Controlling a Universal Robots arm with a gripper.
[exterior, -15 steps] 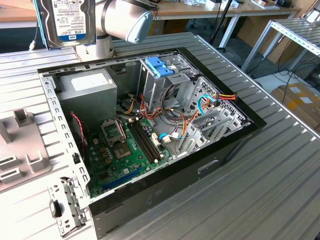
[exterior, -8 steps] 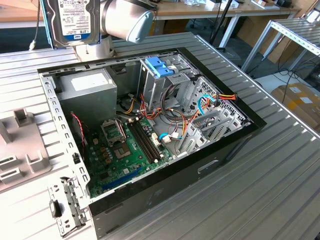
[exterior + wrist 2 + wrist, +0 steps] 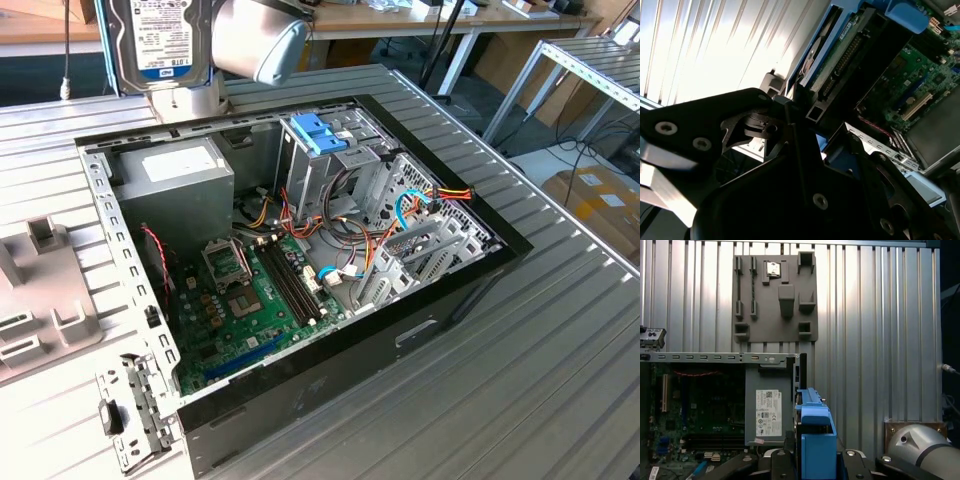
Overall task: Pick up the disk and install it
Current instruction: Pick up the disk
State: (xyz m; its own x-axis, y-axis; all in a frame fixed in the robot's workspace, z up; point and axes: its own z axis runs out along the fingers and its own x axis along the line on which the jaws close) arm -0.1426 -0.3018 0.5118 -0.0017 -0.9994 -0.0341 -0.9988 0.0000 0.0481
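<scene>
At the exterior view's left, a grey moulded fixture plate (image 3: 40,290) lies on the ribbed metal table (image 3: 560,340). A small perforated metal bracket (image 3: 130,415) lies just beside the near corner of the open computer case (image 3: 330,385).

Above the case's far left corner, the disk (image 3: 160,40) hangs upright in the air, its white-and-blue label facing the camera. The arm's silver wrist joint (image 3: 258,40) is just to its right.

In the first wrist view the gripper (image 3: 812,465) is clenched on the disk (image 3: 815,437), with black fingers (image 3: 785,467) on either side of its blue side bracket. The second wrist view shows the disk (image 3: 837,47) edge-on, above the table and the case.

Inside the case, from left to right, sit the grey power-supply box (image 3: 175,175), the green motherboard (image 3: 250,300), the grey drive cage (image 3: 325,170) with its light-blue latch tabs (image 3: 318,132), and a tangle of coloured cables (image 3: 430,200). The disk is clear of the cage.
</scene>
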